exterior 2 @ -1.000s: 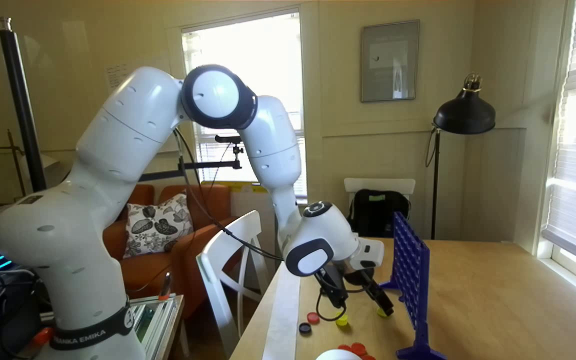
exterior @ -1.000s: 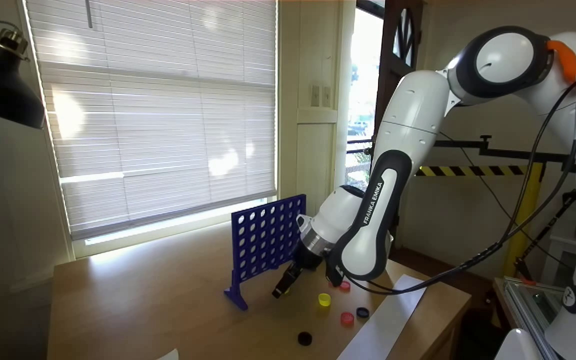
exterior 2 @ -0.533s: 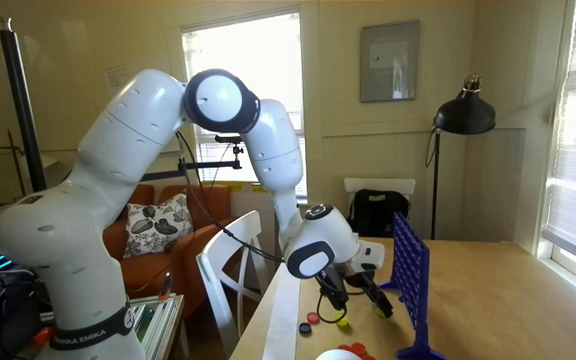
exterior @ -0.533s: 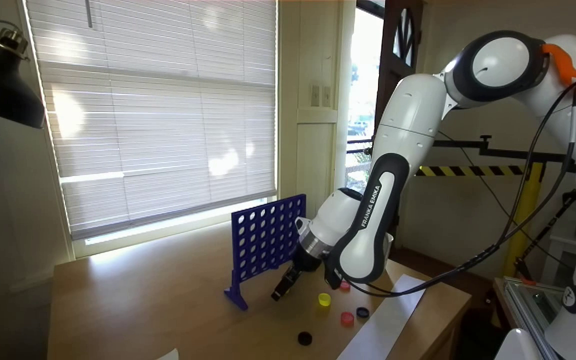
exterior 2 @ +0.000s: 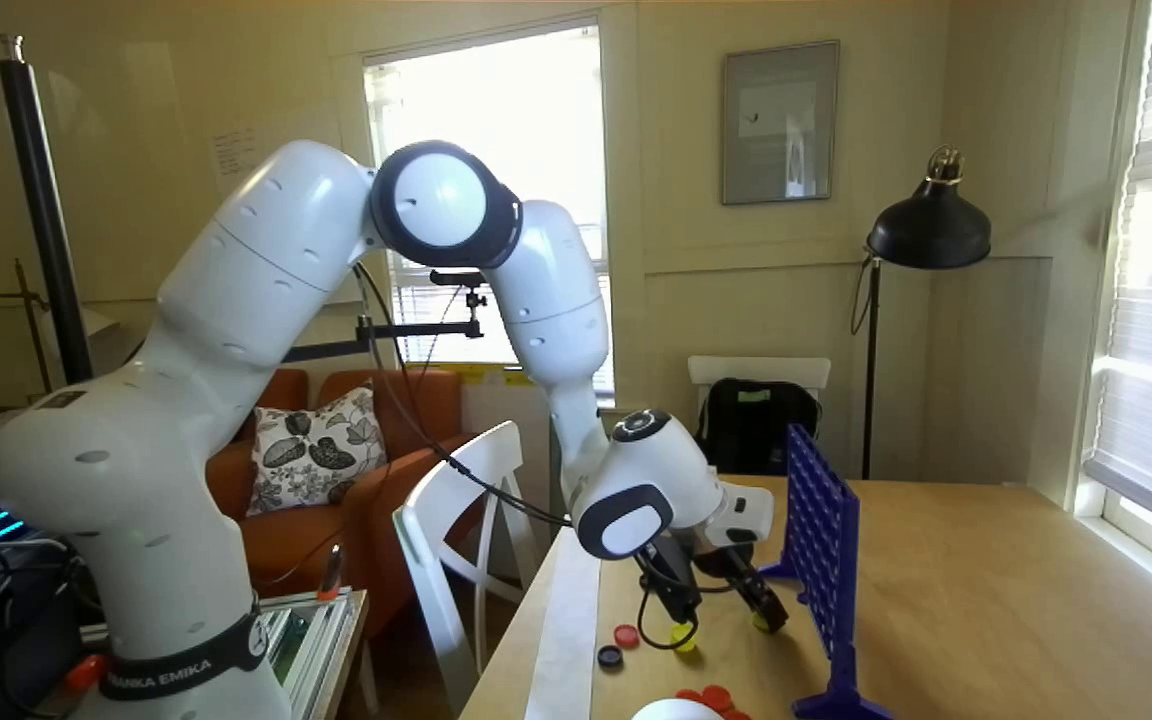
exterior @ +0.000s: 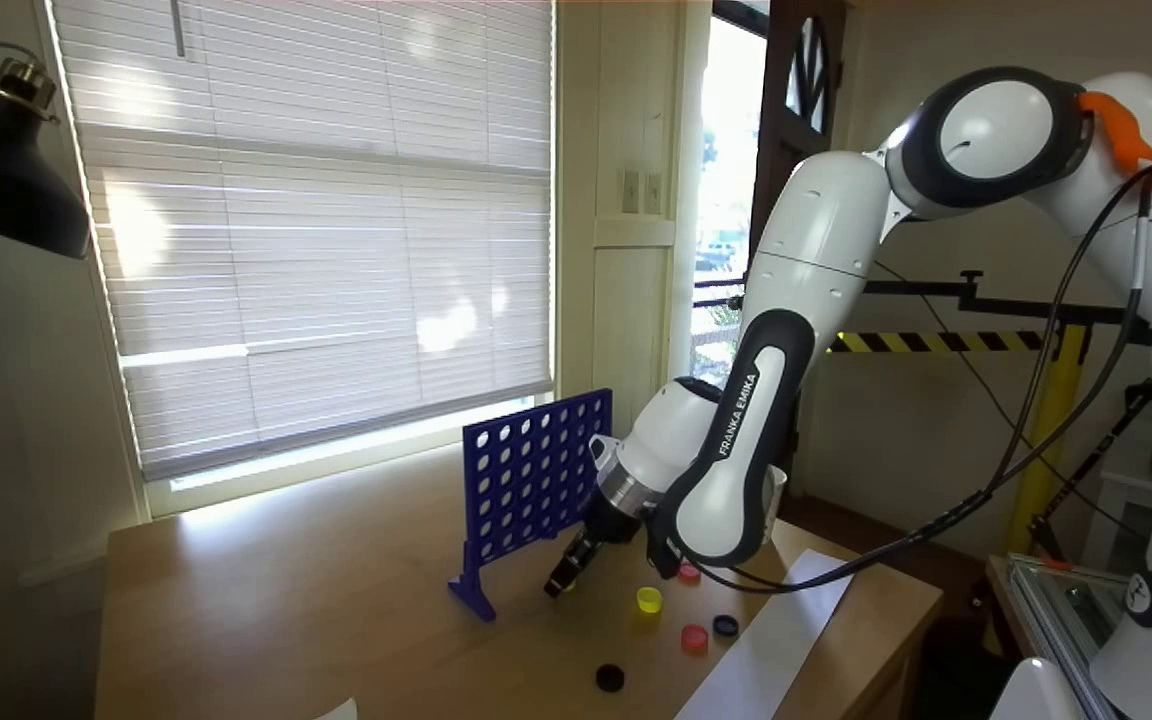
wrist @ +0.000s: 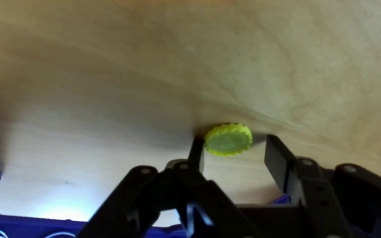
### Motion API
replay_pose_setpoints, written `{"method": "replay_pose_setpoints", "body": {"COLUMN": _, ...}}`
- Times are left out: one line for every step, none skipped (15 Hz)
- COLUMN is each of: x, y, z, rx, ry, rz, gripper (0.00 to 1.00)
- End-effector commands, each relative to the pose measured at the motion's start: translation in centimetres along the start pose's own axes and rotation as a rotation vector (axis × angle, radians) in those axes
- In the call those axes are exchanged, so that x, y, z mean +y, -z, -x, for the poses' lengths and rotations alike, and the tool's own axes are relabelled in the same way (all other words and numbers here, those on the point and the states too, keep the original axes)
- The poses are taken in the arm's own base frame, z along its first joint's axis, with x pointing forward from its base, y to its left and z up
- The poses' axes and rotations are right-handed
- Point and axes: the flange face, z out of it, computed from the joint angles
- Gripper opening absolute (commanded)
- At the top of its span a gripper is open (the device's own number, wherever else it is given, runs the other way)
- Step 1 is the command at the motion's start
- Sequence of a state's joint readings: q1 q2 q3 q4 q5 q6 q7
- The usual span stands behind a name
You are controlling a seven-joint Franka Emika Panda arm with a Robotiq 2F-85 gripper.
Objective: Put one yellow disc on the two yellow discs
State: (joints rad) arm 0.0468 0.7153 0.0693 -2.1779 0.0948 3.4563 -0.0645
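Yellow, alone: we count one flat round yellow plastic disc [wrist: 228, 141]
Yellow, stacked: one short round yellow plastic stack [exterior: 649, 600], in both exterior views, its layers too small for us to count
Red: two round red plastic discs [exterior: 694, 639] stand out in an exterior view; in an exterior view we also get an overlapping red cluster [exterior 2: 716, 697], at least three, partly hidden
Black: two round black plastic discs [exterior: 610, 678], well apart
Blue: one upright blue plastic grid [exterior: 536, 475] with rows of round holes
Machinery: one white robot arm [exterior: 821, 215], one black two-fingered gripper [wrist: 233, 140]
Disc, look: bright yellow toothed rim, duller greenish face; seen aslant, so we get an oval
Disc, place: lying flat on the pale wood-grained table [exterior: 336, 580], near the grid and apart from the stack
Fingers: standing apart, the fingertips [wrist: 278, 162] to either side of the disc; one tip right at its rim, touching or not we cannot tell, a gap showing to the other
Table: a long white paper strip [exterior: 776, 635] laid along one edge
Room: white slatted blinds [exterior: 316, 250] with patches of sun; one black-shaded lamp [exterior 2: 929, 228], in both exterior views; one orange sofa [exterior 2: 376, 540] with a leaf-patterned cushion [exterior 2: 319, 450]; two white chairs [exterior 2: 498, 452], a black backpack [exterior 2: 761, 425] at the far one; one grey-framed picture [exterior 2: 781, 120]
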Motion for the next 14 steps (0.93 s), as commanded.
{"method": "replay_pose_setpoints", "body": {"x": -0.3, "y": -0.5, "z": -0.1, "rx": -0.019, "ry": -0.002, "rz": 0.001, "gripper": 0.21}}
{"method": "replay_pose_setpoints", "body": {"x": -0.3, "y": -0.4, "z": -0.1, "rx": -0.030, "ry": 0.001, "rz": 0.005, "gripper": 0.15}}
{"method": "replay_pose_setpoints", "body": {"x": -0.3, "y": -0.1, "z": -0.1, "rx": -0.049, "ry": 0.006, "rz": 0.010, "gripper": 0.10}}
{"method": "replay_pose_setpoints", "body": {"x": -0.4, "y": 0.1, "z": 0.1, "rx": -0.067, "ry": 0.013, "rz": 0.010, "gripper": 0.10}}
{"method": "replay_pose_setpoints", "body": {"x": -0.6, "y": 0.3, "z": 0.2, "rx": -0.085, "ry": 0.019, "rz": 0.010, "gripper": 0.10}}
{"method": "replay_pose_setpoints", "body": {"x": -0.7, "y": 0.6, "z": 0.5, "rx": -0.110, "ry": 0.028, "rz": 0.015, "gripper": 0.10}}
{"method": "replay_pose_setpoints", "body": {"x": -0.7, "y": 0.9, "z": 0.6, "rx": -0.136, "ry": 0.036, "rz": 0.022, "gripper": 0.10}}
{"method": "replay_pose_setpoints", "body": {"x": -0.7, "y": 1.2, "z": 0.8, "rx": -0.162, "ry": 0.043, "rz": 0.030, "gripper": 0.10}}
{"method": "replay_pose_setpoints", "body": {"x": -0.7, "y": 1.5, "z": 1.0, "rx": -0.188, "ry": 0.050, "rz": 0.039, "gripper": 0.10}}
{"method": "replay_pose_setpoints", "body": {"x": -0.6, "y": 1.9, "z": 1.3, "rx": -0.215, "ry": 0.059, "rz": 0.050, "gripper": 0.10}}
{"method": "replay_pose_setpoints", "body": {"x": -0.6, "y": 2.3, "z": 1.5, "rx": -0.236, "ry": 0.067, "rz": 0.058, "gripper": 0.10}}
{"method": "replay_pose_setpoints", "body": {"x": -0.6, "y": 2.7, "z": 1.7, "rx": -0.256, "ry": 0.075, "rz": 0.063, "gripper": 0.10}}
{"method": "replay_pose_setpoints", "body": {"x": -0.6, "y": 2.9, "z": 1.9, "rx": -0.271, "ry": 0.082, "rz": 0.066, "gripper": 0.10}}
{"method": "replay_pose_setpoints", "body": {"x": -0.7, "y": 3.3, "z": 2.1, "rx": -0.276, "ry": 0.089, "rz": 0.067, "gripper": 0.10}}
